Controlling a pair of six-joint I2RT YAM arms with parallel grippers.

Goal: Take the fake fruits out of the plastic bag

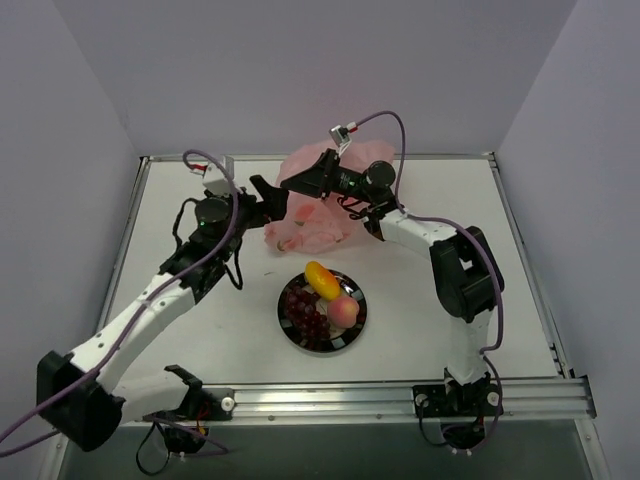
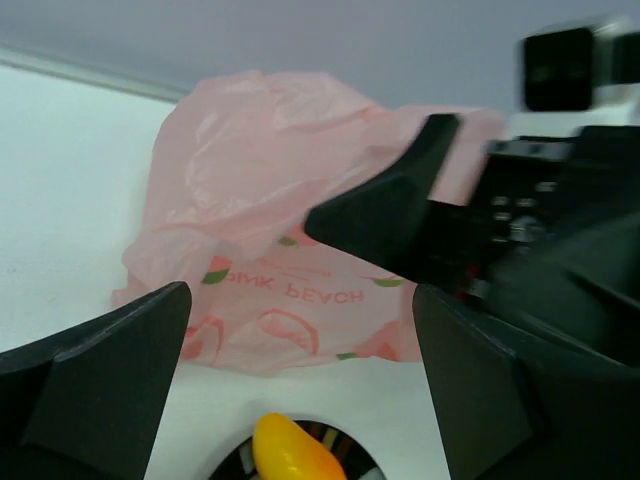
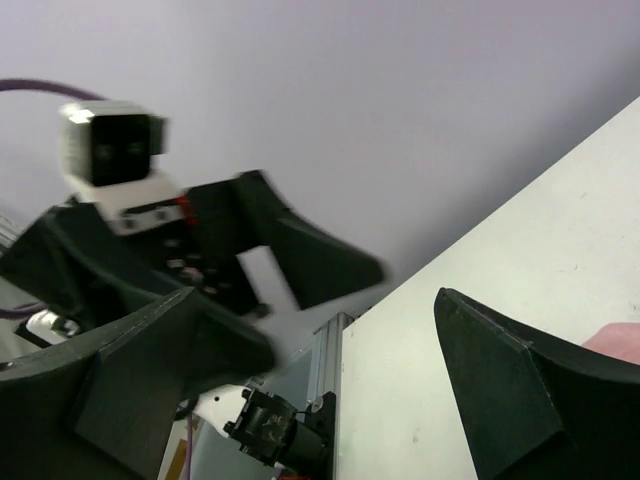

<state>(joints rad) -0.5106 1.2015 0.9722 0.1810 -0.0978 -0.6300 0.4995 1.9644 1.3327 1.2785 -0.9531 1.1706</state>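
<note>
Three fake fruits point(image 1: 325, 300) lay together in a round black-rimmed dish point(image 1: 335, 349), all of them outside the plastic bag point(image 1: 315, 232). The mango point(image 1: 321, 279) sat at the far edge of the dish, the grape bunch point(image 1: 305, 310) on the left and the peach point(image 1: 344, 311) on the right, all three touching.

The bag lay crumpled on the counter point(image 1: 240, 340) just behind the dish, toward the back wall. In the left wrist view its pink film showed red-and-green fruit prints and reversed lettering, with the yellow tip of the mango just below it.

Left tool point(image 1: 272, 205): fingers spread wide, nothing between them, pointed at the left side of the bag. Its wrist view showed the bag framed between the two fingers but lying apart from them.

Right tool point(image 1: 292, 183): fingers also spread wide, holding nothing, reaching in from the right above the upper part of the bag. It hung well clear of the film. Its wrist view showed only a sliver of pink at the right edge and the left tool opposite.

Both tools stood near each other, nose to nose over the bag.
</note>
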